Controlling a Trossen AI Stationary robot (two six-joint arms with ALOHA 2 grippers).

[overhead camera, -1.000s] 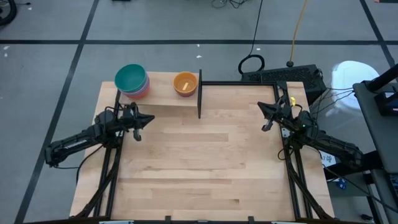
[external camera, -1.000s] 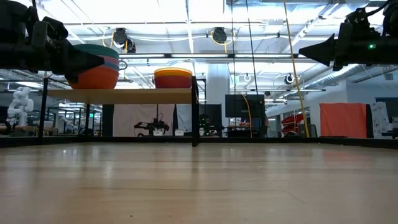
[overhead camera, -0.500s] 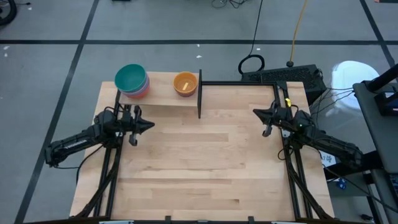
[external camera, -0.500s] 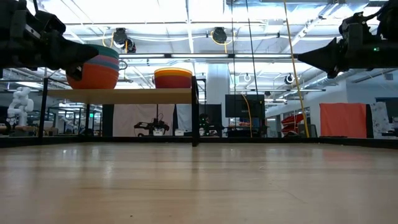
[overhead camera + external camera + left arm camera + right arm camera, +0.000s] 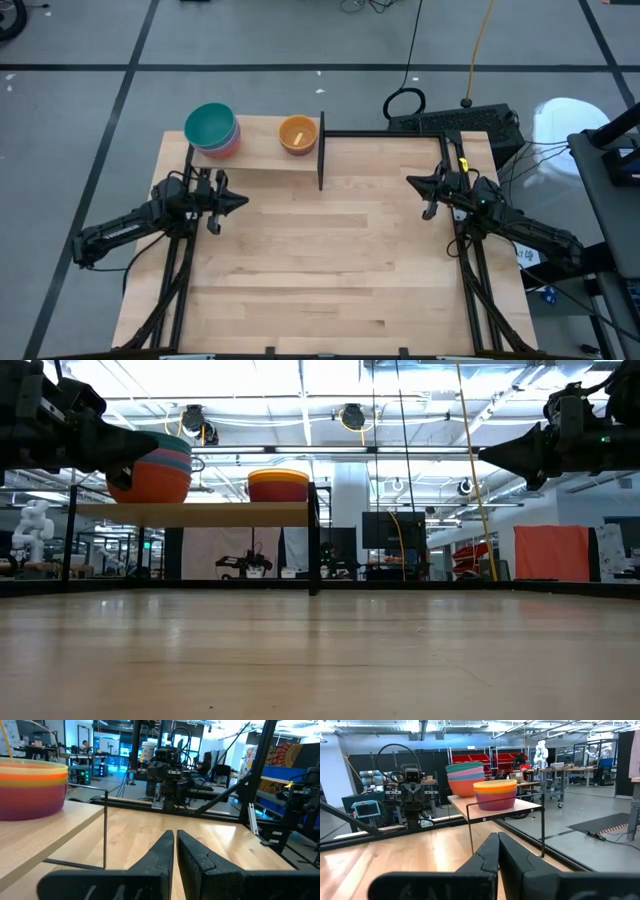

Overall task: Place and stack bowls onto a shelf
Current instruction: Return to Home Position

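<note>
High view: the pale wood shelf sits at the far left part of the table. Two piles of bowls stand on it. The teal-topped pile, with pink, blue and orange below, is at the left end. The yellow-topped pile is beside the thin black upright. The left gripper hangs just in front of the shelf, fingers together. The right gripper hangs over the table's right side, fingers together too.

No writing, number, brand or sign can be read in any view. A white tag behind the right pincer bears dark marks too small to make out.
</note>
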